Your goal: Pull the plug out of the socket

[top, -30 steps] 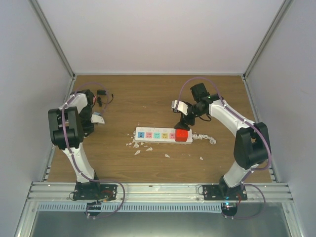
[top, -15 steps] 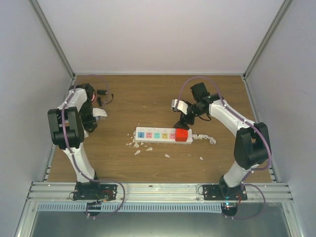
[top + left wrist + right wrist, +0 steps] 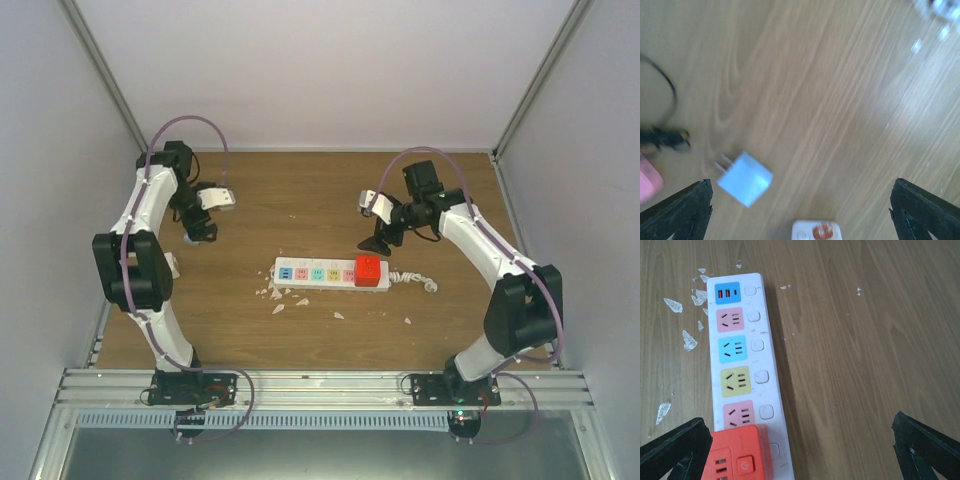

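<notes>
Wooden table (image 3: pixel 300 200), plug (image 3: pixel 745 179) now loose below the lifted left gripper (image 3: pixel 801 187); right gripper (image 3: pixel 800 420) over socket (image 3: pixel 742 365); both wide open, empty

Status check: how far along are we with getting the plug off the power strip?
Done: a small light-blue plug lies loose on the table, prongs bare, below the open left gripper. In hand: nothing; the right gripper hovers open over the socket. Left: a red adapter block sits on the socket's end outlet; if that counts as a plug, it is not yet pulled.
</notes>
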